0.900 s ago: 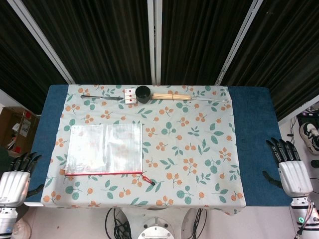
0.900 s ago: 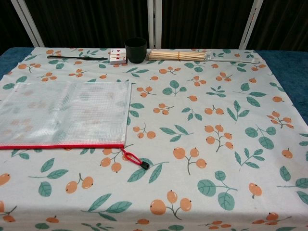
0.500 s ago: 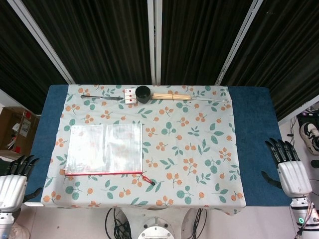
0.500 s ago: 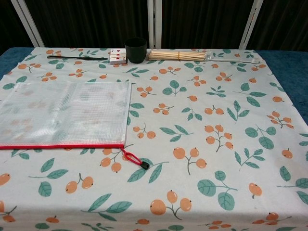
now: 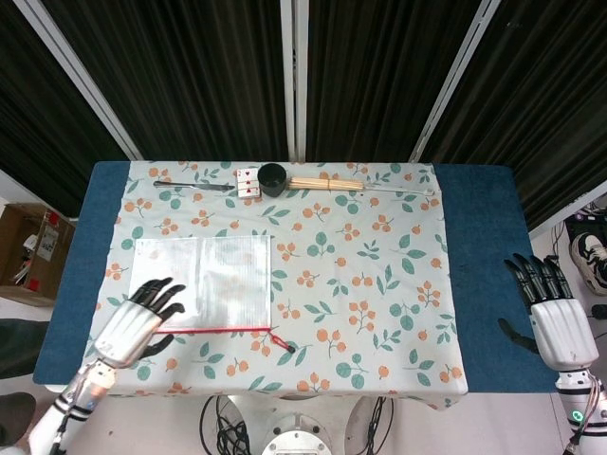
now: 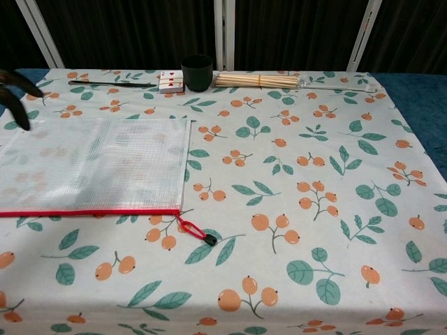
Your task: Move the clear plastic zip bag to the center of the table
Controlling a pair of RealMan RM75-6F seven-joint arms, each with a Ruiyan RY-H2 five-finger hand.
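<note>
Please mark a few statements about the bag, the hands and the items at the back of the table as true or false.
1. The left hand is over the near left corner of the bag. True.
2. The bag lies at the table's center. False: it lies on the left side.
3. The right hand holds the bag. False: it is off the table's right edge, holding nothing.
4. The black cup stands between the cards and the sticks. True.
5. The bag's zip edge is blue. False: it is red.
</note>
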